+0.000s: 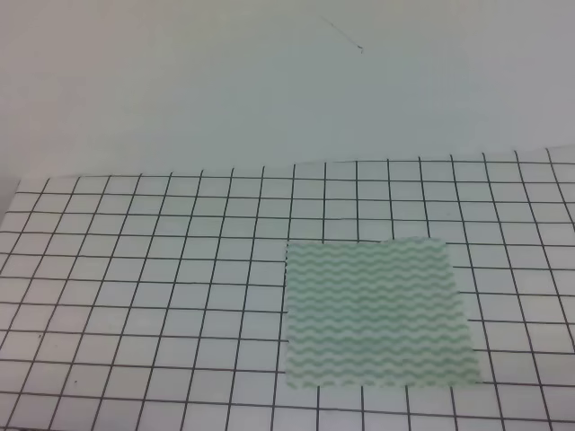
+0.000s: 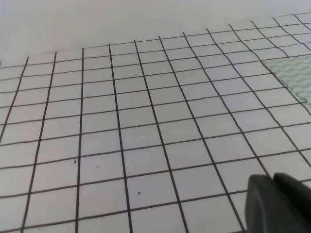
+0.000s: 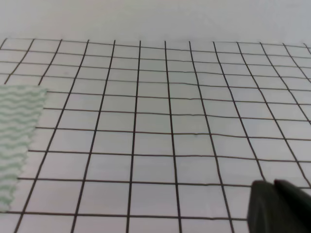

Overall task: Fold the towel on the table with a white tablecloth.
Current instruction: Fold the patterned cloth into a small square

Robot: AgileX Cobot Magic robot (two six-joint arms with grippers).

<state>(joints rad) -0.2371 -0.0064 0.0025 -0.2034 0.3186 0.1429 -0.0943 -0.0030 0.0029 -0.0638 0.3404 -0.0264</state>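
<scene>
Towel [image 1: 377, 312] lies flat on the tablecloth [image 1: 135, 296] toward the near right of the table, no arm showing from above. Left wrist view: towel [image 2: 295, 75] far right of the left gripper [image 2: 277, 204]. Right wrist view: towel [image 3: 17, 141] at left, closer to the right gripper [image 3: 279, 206]; neither jaw opening can be told.

The white tablecloth [image 2: 146, 121] with thin black grid lines fills the left wrist view, a corner of the striped mint-green towel [image 2: 295, 74] lies flat on it at its far right, and 1 dark part of the left gripper [image 2: 277, 204] shows above its near right.
</scene>
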